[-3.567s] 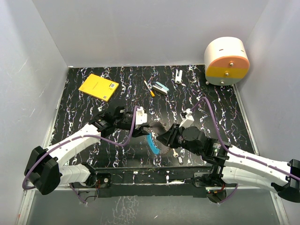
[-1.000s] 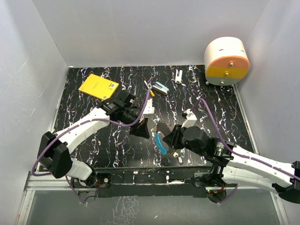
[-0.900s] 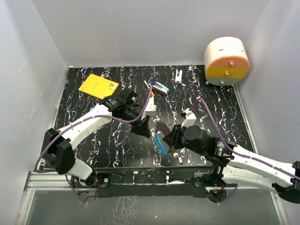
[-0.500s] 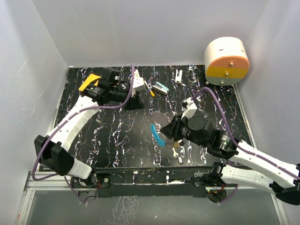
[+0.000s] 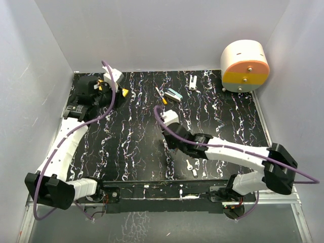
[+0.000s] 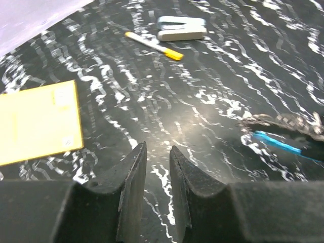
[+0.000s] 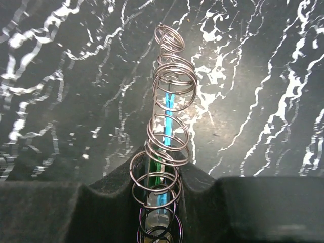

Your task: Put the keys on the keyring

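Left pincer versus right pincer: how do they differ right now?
Left pincer holds nothing, its jaws slightly apart; right pincer is clamped on the keyring. Left pincer hangs over the far left corner by the yellow notepad; right pincer sits mid-table. Both face down toward the black marbled table.

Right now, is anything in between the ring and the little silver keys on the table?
Nothing visible does. The right gripper holds the keyring; the silver keys lie loose close beside that arm.
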Controlling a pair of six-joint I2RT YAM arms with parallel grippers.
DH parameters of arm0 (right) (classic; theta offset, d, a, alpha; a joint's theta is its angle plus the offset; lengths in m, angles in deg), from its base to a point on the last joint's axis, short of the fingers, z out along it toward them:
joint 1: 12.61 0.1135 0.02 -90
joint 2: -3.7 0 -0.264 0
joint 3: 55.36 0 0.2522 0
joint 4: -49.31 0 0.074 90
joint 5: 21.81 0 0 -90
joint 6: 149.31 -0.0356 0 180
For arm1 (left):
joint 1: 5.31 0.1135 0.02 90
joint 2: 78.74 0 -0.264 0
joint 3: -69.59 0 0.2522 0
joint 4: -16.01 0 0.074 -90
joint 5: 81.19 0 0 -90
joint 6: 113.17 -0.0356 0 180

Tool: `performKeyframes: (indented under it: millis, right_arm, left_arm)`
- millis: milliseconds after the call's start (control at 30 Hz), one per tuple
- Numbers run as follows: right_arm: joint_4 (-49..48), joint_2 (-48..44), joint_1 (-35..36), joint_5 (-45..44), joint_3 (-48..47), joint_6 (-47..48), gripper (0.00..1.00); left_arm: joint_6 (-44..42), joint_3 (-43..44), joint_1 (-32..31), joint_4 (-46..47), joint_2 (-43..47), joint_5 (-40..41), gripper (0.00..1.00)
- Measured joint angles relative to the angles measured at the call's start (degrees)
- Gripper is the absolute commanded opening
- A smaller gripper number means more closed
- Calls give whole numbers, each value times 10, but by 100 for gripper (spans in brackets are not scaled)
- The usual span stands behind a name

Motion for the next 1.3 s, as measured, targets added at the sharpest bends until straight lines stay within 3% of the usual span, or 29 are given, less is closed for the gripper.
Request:
performKeyframes:
  millis: [167,300,633,667,700,733,800,900,1000,1133,1300]
  right_arm:
    - [-6,68,62,-108,-11,73,8]
    - [-12,123,111,-166,-14,89,17]
    - [78,311,228,-298,-134,15,37]
    - [86,318,236,-296,-140,7,47]
    - [92,319,242,-289,-141,-4,80]
    - [100,319,246,-284,-141,-12,90]
    - [114,314,249,-266,-140,-30,98]
    - [128,295,249,-237,-139,-37,99]
    - [134,261,248,-202,-138,-40,99]
    - [123,196,240,-146,-125,-43,99]
    - [68,73,205,-49,-79,-46,99]
  left_arm:
    - [47,21,70,13,-45,23,30]
    - [75,23,116,28,-89,23,34]
    - [105,80,206,76,-132,-9,38]
    - [105,83,213,80,-136,-14,39]
    - [105,83,221,83,-138,-20,40]
    - [104,83,225,84,-139,-23,41]
    - [96,83,231,83,-144,-40,42]
    - [83,83,231,83,-150,-61,44]
    - [72,81,229,81,-158,-83,52]
    - [48,67,220,75,-162,-107,53]
    - [1,36,150,70,-166,-101,53]
